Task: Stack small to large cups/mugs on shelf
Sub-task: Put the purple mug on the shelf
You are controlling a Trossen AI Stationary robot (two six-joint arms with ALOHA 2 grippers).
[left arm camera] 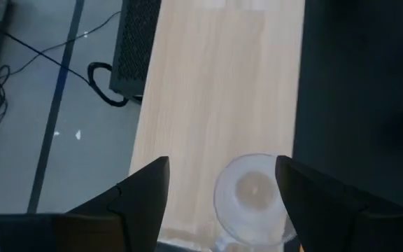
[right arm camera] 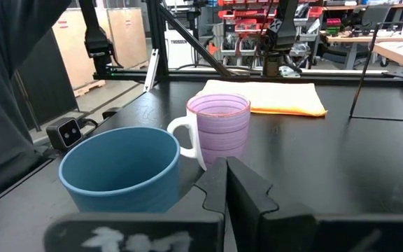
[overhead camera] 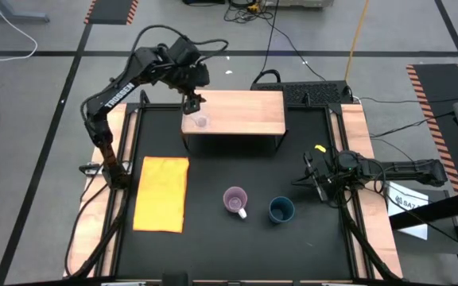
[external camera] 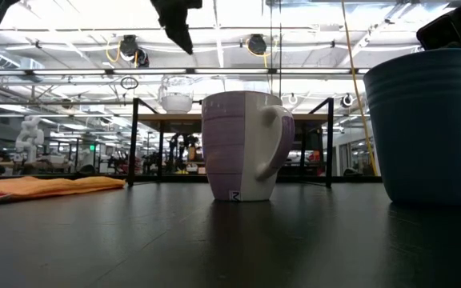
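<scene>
The glass cup (overhead camera: 201, 121) stands on the shelf (overhead camera: 245, 111); mug (overhead camera: 235, 199) and cup (overhead camera: 281, 210) side by side before it

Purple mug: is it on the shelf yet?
No. The purple mug stands on the black table beside the blue cup; only the small glass cup is on the shelf.

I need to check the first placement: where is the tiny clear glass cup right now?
In the high view the tiny clear glass cup sits on the light-wood shelf, near its left end, directly under the open left gripper.
</scene>
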